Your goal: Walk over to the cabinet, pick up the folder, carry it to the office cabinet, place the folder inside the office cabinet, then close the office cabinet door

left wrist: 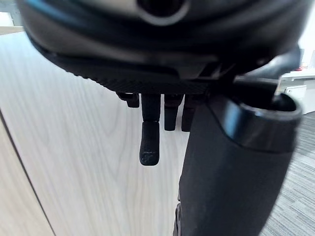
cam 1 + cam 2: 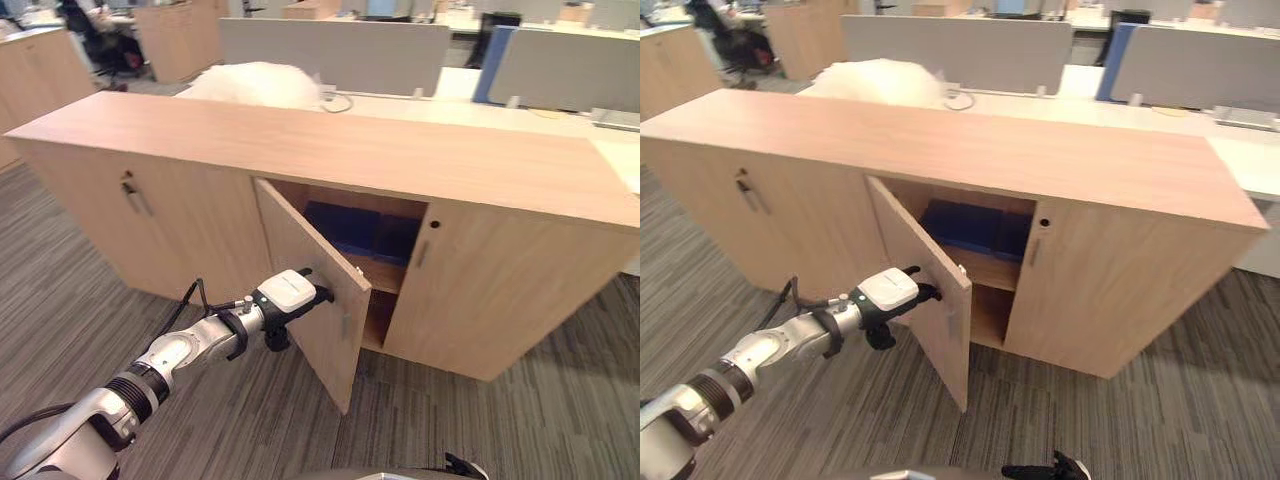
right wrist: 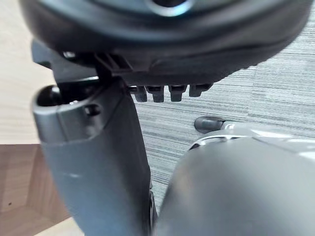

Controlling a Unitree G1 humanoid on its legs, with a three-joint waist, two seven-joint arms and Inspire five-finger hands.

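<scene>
The blue folder lies on the upper shelf inside the long wooden office cabinet. The cabinet's middle door stands about half open, swung out toward me. My left hand reaches in from the lower left, its straight fingers against the door's outer face near its free edge; it is open and holds nothing. My right hand hangs low at my side over the carpet, relaxed and holding nothing.
The cabinet's left door and right door are shut. A white plastic heap lies on the desk behind, with grey partitions beyond. Grey striped carpet spreads in front.
</scene>
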